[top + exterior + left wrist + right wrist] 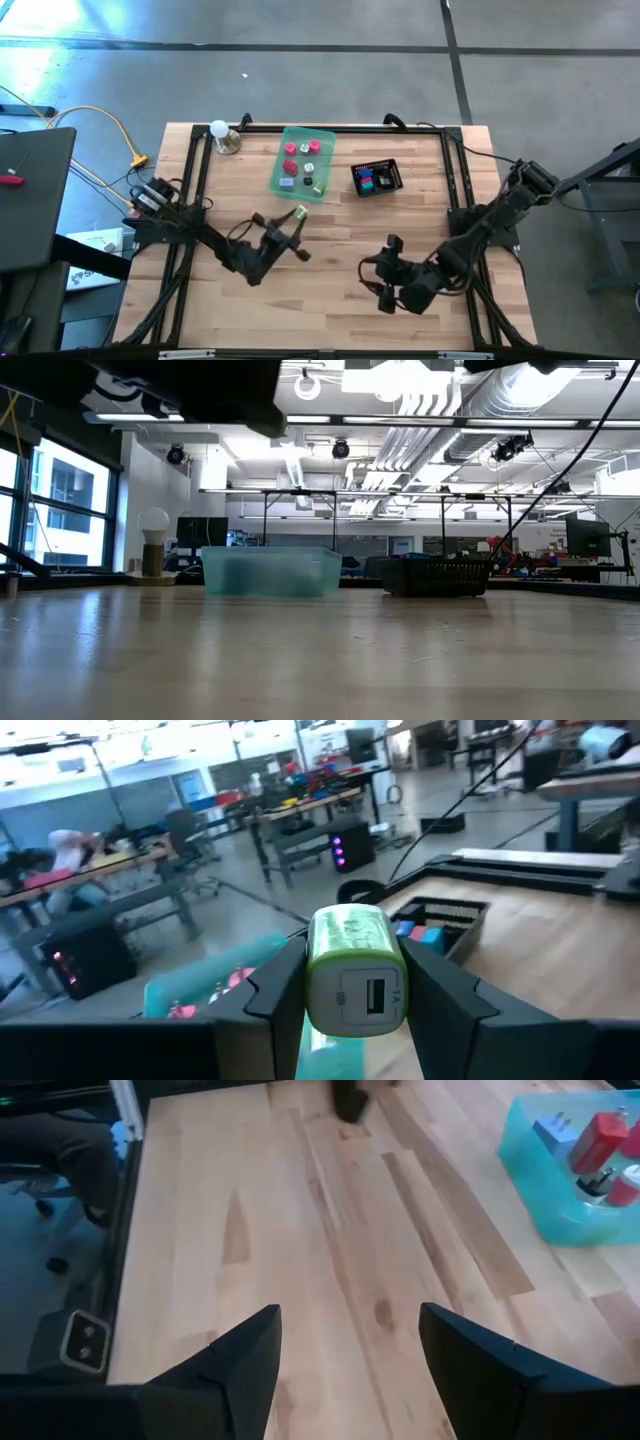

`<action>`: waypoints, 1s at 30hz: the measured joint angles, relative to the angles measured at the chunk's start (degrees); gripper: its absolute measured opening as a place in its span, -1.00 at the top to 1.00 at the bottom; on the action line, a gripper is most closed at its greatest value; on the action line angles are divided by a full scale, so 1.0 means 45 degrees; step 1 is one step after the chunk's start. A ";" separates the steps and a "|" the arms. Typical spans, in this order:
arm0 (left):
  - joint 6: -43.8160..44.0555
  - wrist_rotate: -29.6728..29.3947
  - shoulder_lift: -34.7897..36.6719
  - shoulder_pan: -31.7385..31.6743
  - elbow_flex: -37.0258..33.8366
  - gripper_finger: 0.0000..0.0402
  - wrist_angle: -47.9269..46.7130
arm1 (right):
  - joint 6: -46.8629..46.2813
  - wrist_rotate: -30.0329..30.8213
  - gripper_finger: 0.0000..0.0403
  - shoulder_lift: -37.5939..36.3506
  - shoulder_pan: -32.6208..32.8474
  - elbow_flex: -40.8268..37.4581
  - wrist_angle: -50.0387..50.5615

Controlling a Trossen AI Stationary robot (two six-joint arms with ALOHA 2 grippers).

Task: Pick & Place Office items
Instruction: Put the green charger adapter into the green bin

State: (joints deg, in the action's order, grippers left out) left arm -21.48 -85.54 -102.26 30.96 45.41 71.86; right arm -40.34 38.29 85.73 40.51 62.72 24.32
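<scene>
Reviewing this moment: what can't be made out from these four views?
- Low view: what the green tray and black mesh basket hold; their walls hide it. The right gripper is out of frame.
- High view: the pieces in the tray and basket are too small to identify.
- Left wrist view: the left gripper grips a green-and-white charger, which blocks much of the tray behind.
- Right wrist view: the open right gripper; the tray is cut by the edge.

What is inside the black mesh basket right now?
The black mesh basket holds blue, teal and pink office items. Pieces lying beneath them, and their exact count, cannot be seen; its mesh wall hides everything in the low view.
</scene>
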 joint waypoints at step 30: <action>1.0605 0.9373 0.1047 -0.5956 0.0496 0.32 -1.0787 | -0.0119 0.0462 -0.12 0.0088 0.0336 0.0000 0.0361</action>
State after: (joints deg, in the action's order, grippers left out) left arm 26.24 -43.36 -97.54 4.16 47.64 23.32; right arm -40.87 40.37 86.13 42.02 62.72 25.94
